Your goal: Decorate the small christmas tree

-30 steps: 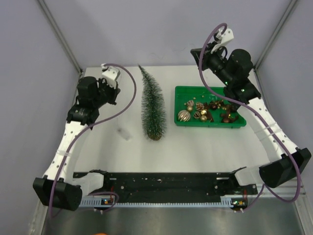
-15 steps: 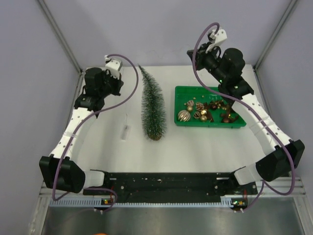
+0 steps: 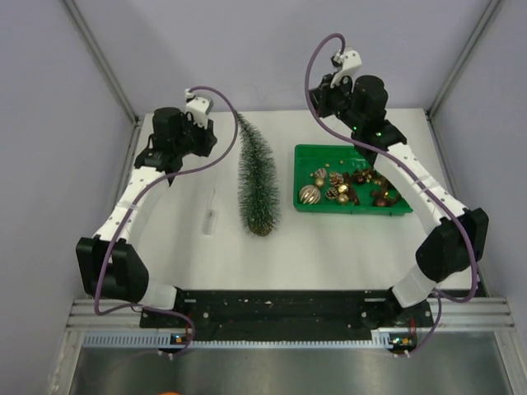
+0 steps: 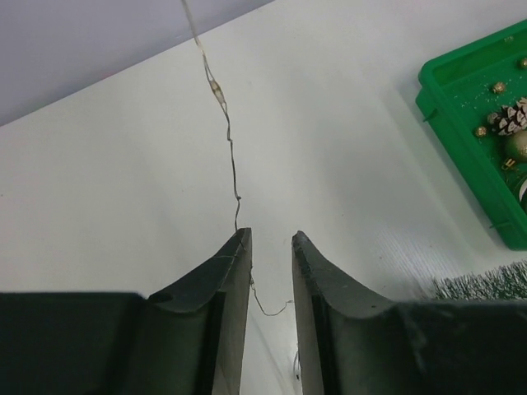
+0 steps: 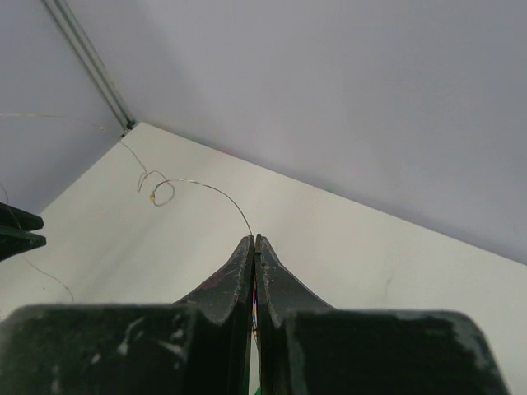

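While the slim, dark green, bristly Christmas tree (image 3: 256, 177) is bare and the gold balls and pine cones (image 3: 310, 195) sit in the green plastic tray (image 3: 317, 151) at its 3 o'clock, the decorating looks barely begun. The tree seems to lie flat in the middle of the white bench (image 3: 346, 247), its long line running from the round brown foot at 6 o'clock to the tip at 12. The right claw (image 5: 254, 239) pinches a thin silvery wire (image 5: 206, 188); the left claw (image 4: 272, 239) gapes a little, the wire loose between its jaws.

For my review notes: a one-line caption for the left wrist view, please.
Left gripper open over the white table, a thin wire running between its jaws, green tray at right.
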{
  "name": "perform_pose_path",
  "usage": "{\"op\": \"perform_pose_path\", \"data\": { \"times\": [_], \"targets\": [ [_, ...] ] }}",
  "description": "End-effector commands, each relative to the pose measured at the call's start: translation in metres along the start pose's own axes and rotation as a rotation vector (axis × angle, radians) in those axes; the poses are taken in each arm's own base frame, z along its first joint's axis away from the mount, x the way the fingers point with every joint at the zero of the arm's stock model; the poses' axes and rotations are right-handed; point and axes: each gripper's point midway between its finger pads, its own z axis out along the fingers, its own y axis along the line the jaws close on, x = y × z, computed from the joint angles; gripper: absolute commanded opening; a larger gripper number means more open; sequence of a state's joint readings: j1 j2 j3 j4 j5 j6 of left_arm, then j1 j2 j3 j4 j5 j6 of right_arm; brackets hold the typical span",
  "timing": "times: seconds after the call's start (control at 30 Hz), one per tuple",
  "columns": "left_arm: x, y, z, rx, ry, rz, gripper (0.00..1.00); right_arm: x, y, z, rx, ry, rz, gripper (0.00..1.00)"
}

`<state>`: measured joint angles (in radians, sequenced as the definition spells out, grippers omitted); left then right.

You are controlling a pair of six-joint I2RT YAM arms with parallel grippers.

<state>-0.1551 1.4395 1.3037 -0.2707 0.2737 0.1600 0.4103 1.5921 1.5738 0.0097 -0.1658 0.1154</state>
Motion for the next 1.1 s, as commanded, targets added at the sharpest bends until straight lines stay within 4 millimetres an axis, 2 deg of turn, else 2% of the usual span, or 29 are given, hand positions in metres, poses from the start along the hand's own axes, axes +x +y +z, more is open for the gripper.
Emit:
{"op": "perform_pose_path", "data": {
  "times": [0.0,0.07,0.1,0.13,0.17,0.2,0.33,0.4,0.57,0.67,0.83,0.97,1.07],
  "targets": [
    [-0.024,-0.008,-0.002,0.050,-0.064,0.006,0.36,-0.010,-0.011,0.008,0.046,-0.020,-0.013,0.00],
    [-0.024,-0.013,-0.005,0.069,-0.080,-0.003,0.51,0.005,-0.017,0.012,0.071,0.027,-0.016,0.00],
    [-0.025,-0.016,-0.007,0.082,-0.088,-0.006,0.65,0.011,-0.021,0.015,0.084,0.041,-0.018,0.00],
    [-0.027,-0.018,-0.009,0.091,-0.095,-0.010,0.84,0.016,-0.024,0.017,0.096,0.058,-0.019,0.00],
    [-0.028,-0.020,-0.012,0.101,-0.101,-0.013,0.93,0.020,-0.028,0.018,0.108,0.069,-0.018,0.00],
    [-0.030,-0.024,-0.016,0.118,-0.103,-0.012,0.99,0.024,-0.032,0.020,0.121,0.080,-0.015,0.00],
    [-0.034,-0.035,-0.039,0.153,-0.108,0.016,0.99,0.041,-0.056,0.023,0.209,0.132,-0.005,0.00],
    [-0.036,-0.042,-0.055,0.170,-0.131,0.053,0.99,0.050,-0.081,0.021,0.312,0.161,-0.001,0.00],
    [-0.022,-0.051,-0.085,0.167,-0.121,0.074,0.99,0.072,-0.122,0.006,0.472,0.219,0.018,0.00],
    [-0.017,-0.053,-0.101,0.145,-0.139,0.080,0.99,0.085,-0.133,-0.002,0.519,0.253,-0.003,0.00],
    [-0.026,-0.061,-0.127,0.141,-0.208,0.085,0.99,0.098,-0.150,-0.015,0.612,0.287,-0.018,0.00],
    [-0.043,-0.062,-0.151,0.106,-0.277,0.094,0.99,0.091,-0.161,-0.038,0.693,0.279,-0.009,0.00],
    [-0.055,-0.070,-0.173,0.118,-0.340,0.132,0.99,0.081,-0.164,-0.066,0.738,0.265,-0.008,0.00]
  ]
}}
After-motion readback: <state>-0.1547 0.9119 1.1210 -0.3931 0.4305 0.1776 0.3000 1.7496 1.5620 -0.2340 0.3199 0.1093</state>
